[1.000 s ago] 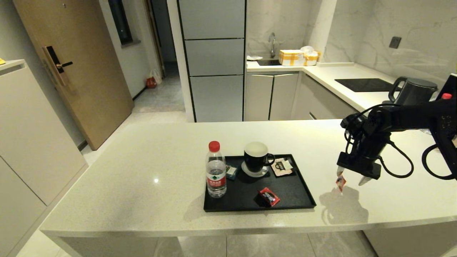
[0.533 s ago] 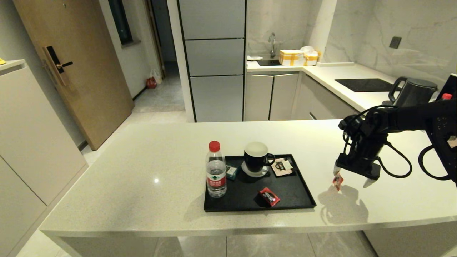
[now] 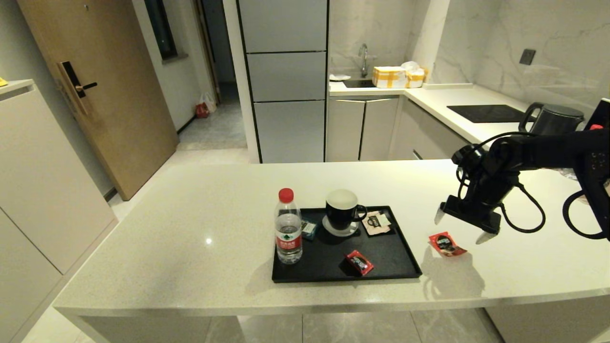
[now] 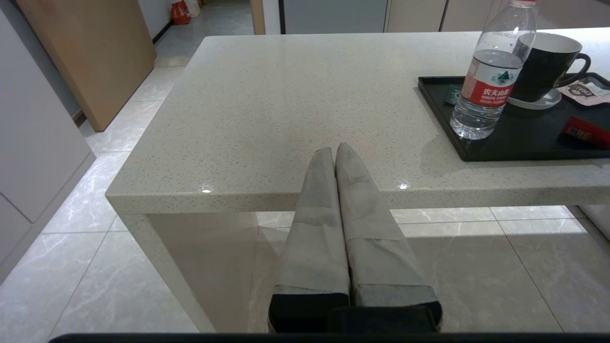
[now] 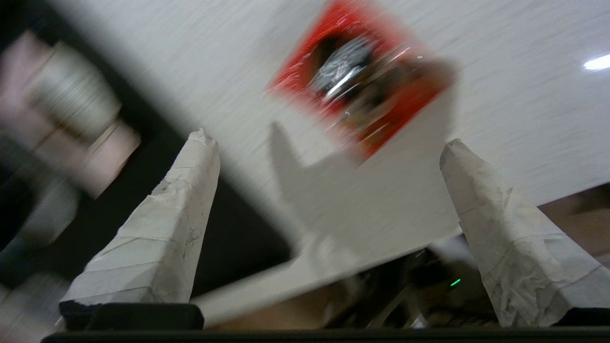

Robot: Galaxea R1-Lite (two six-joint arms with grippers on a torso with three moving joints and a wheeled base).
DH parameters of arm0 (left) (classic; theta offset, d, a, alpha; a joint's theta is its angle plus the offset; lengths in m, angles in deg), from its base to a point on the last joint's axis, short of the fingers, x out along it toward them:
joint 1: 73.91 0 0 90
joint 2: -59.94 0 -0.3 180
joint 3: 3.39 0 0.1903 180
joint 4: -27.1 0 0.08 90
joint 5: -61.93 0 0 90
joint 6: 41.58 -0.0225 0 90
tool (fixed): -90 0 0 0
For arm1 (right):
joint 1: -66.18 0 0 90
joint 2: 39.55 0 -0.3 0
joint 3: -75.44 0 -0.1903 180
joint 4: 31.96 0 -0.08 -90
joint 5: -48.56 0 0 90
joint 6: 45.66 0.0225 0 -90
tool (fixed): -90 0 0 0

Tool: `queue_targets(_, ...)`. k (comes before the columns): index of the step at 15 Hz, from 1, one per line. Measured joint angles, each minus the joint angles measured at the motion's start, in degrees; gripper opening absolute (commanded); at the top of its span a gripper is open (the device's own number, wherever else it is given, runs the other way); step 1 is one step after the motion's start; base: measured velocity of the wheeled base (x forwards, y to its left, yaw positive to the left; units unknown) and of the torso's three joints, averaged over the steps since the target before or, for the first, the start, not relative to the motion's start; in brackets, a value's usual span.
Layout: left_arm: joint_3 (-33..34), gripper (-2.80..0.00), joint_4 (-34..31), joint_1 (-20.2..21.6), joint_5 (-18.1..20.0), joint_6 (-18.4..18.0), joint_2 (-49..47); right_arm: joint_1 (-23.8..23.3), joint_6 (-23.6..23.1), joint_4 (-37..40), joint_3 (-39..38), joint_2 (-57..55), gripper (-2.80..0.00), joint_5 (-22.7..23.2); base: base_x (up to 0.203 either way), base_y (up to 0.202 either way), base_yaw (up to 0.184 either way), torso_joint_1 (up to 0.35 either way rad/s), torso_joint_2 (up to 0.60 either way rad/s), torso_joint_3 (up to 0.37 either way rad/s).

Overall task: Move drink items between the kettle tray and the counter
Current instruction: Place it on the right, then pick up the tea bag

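Release step looks done: right gripper (image 3: 461, 228) hangs w/ jaws spread wide, empty, over red sachet (image 3: 446, 243) flat on counter (image 3: 190, 228) at tray's (image 3: 410, 267) 3 o'clock (left gripper (image 4: 336, 155) shut, parked); next, 2nd sachet (image 3: 359, 262) on tray needs pinching.

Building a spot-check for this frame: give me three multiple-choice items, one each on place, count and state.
1. Where does the red sachet near the right hand lie?
A. on the kettle tray
B. on the counter, right of the tray
C. inside the mug

2. How many red sachets are in view?
A. one
B. two
C. four

3. How do the right hand's fingers stand?
A. spread apart, holding nothing
B. clamped on a sachet
C. closed around the bottle

Key: 1 B, the sachet on the counter lies flat on the counter, clear of the kettle tray. 2 B, that one plus the sachet on the tray. 3 A, the right wrist view shows both fingers wide apart above the sachet, touching nothing.
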Motion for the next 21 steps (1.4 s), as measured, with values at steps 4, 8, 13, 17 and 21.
queue_targets(4,0.0,-2.80,0.0,0.0,0.0,0.0,0.0,0.5,3.6,-2.8,2.3,1.0,0.00,-1.2,0.000,0.000,0.000,0.000,0.00,0.000)
queue_targets(8,0.0,-2.80,0.0,0.0,0.0,0.0,0.0,2.3,1.5,-3.6,-2.9,4.7,-2.80,-1.2,0.000,0.000,0.000,0.000,0.00,0.000)
queue_targets(13,0.0,-2.80,0.0,0.0,0.0,0.0,0.0,12.0,-8.8,-7.7,-13.5,13.7,-2.80,1.6,0.000,0.000,0.000,0.000,0.00,0.000)
queue_targets(17,0.0,-2.80,0.0,0.0,0.0,0.0,0.0,21.2,-13.9,-10.7,-18.5,15.9,-2.80,0.0,0.000,0.000,0.000,0.000,0.00,0.000)
queue_targets(21,0.0,-2.80,0.0,0.0,0.0,0.0,0.0,27.9,-14.6,-15.3,-22.4,12.5,-2.80,-8.7,0.000,0.000,0.000,0.000,0.00,0.000)
